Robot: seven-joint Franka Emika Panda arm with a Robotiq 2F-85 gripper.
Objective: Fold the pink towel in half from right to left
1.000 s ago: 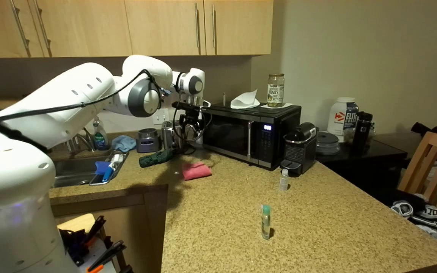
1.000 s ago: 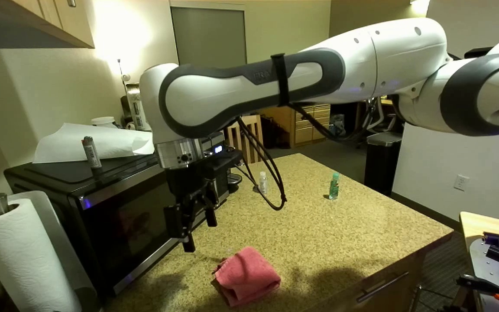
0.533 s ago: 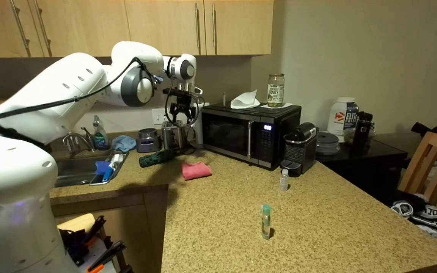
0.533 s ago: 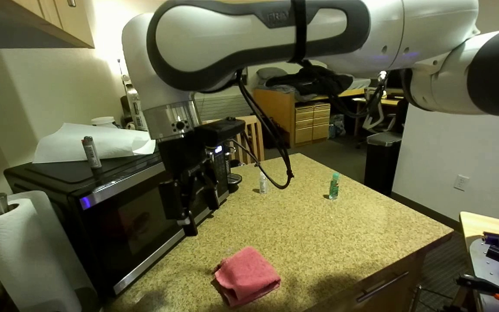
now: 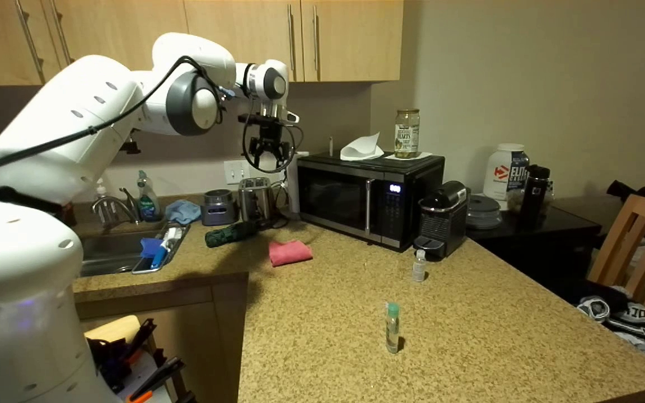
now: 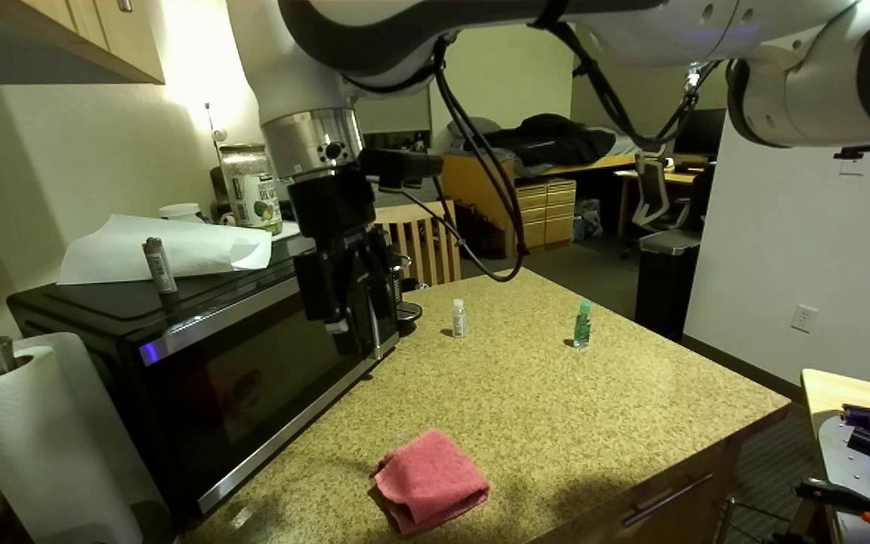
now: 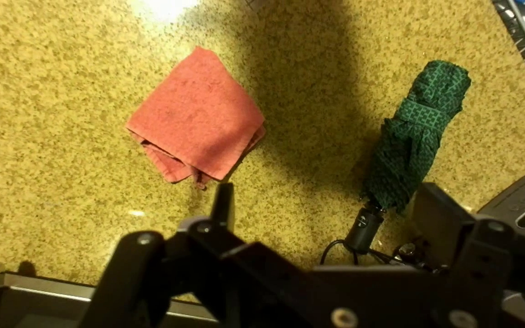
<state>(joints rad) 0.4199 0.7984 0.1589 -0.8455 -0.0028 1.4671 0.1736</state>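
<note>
along the speckled counter [image 5: 345, 341] come a sink [image 5: 105, 254], a rack [image 5: 146, 271] holding a blue-handled utensil [image 5: 160, 256], a green umbrella [image 5: 230, 234], the gripper [image 5: 270, 161] overhead with fingers spread, the pink towel [image 5: 290, 253] lying near a microwave [image 5: 331, 193] with a jar [image 5: 407, 134] on top, and a small bottle [image 5: 419, 268].

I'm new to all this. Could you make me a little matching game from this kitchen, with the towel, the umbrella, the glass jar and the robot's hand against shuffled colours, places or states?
1. towel
2. umbrella
3. glass jar
4. hand

A. upright atop the microwave
B. open, gripping nothing
C. pink, lying on the counter
D. dark green, furled

Pairs: 1-C, 2-D, 3-A, 4-B
</note>
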